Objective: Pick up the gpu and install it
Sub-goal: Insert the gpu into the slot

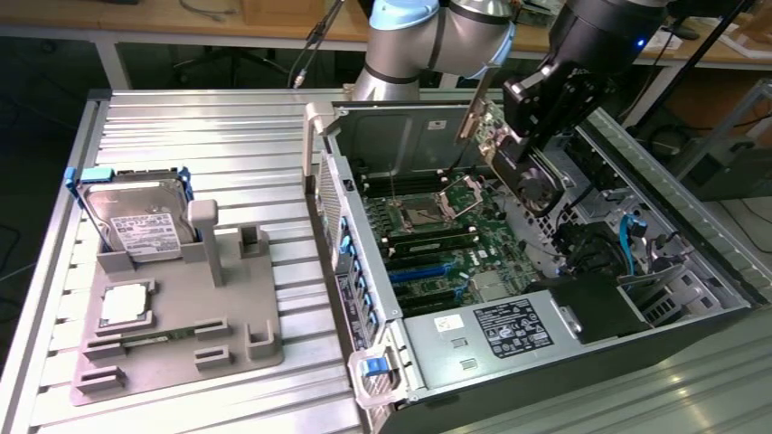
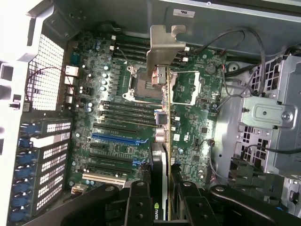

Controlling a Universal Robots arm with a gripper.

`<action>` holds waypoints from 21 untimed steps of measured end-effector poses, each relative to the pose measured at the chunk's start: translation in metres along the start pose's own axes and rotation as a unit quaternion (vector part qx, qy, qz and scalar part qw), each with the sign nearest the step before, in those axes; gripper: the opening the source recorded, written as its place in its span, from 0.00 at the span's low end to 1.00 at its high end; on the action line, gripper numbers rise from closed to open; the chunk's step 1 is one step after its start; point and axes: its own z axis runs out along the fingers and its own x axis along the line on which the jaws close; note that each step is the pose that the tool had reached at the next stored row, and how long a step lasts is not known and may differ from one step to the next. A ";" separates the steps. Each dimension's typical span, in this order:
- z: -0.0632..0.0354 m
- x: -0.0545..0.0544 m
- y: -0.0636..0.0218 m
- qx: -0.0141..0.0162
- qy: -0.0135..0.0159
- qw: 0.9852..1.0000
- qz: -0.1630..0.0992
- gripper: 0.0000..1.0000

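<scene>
The gpu (image 1: 522, 167) hangs edge-down over the open computer case (image 1: 362, 271), its silver bracket (image 1: 479, 113) towards the case's back wall. My gripper (image 1: 537, 127) is shut on the card's upper part. In the wrist view the gpu (image 2: 163, 136) appears edge-on, with its bracket (image 2: 165, 44) at the far end. It sits between my two black fingers (image 2: 140, 202), the gripper (image 2: 163, 195) clamped on it. The card is held above the motherboard (image 2: 117, 94), over the CPU socket area and beside the blue expansion slot (image 2: 115, 139), clear of the board.
A grey fixture (image 1: 181, 353) on the slatted table holds a hard drive (image 1: 136, 221) in a blue frame and a silver CPU chip (image 1: 125, 306). Inside the case are a drive cage (image 2: 263, 122), cables and a power supply (image 1: 507, 330).
</scene>
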 end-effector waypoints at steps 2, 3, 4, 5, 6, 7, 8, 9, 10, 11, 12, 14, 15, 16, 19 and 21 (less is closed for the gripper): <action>0.0000 0.000 0.0000 0.000 0.000 1.000 -0.005 0.27; 0.0000 0.000 0.0000 0.000 0.000 1.000 -0.008 0.27; 0.0000 0.000 0.0000 0.000 0.001 1.000 -0.011 0.27; 0.0000 0.000 0.0000 0.000 0.001 1.000 -0.013 0.27; 0.0000 0.000 0.0000 0.000 0.001 1.000 -0.016 0.27; 0.0000 0.000 0.0000 0.000 0.001 1.000 -0.018 0.27; 0.0000 0.000 0.0000 0.000 0.001 1.000 -0.022 0.27; 0.0000 0.000 0.0000 0.000 0.001 1.000 -0.025 0.27; 0.0000 0.000 0.0000 0.000 0.002 1.000 -0.027 0.27; 0.0000 0.000 0.0000 0.000 0.002 1.000 -0.030 0.27; 0.0000 0.000 0.0000 0.000 0.002 0.999 -0.033 0.27; 0.0000 0.000 0.0000 0.000 0.002 0.999 -0.039 0.27; 0.0000 0.000 0.0000 0.000 0.002 0.999 -0.041 0.27; 0.0000 0.000 0.0000 0.000 0.002 0.999 -0.044 0.27; 0.0000 0.000 0.0000 0.000 0.003 0.999 -0.052 0.27; 0.0000 0.000 0.0000 0.000 0.003 0.998 -0.057 0.27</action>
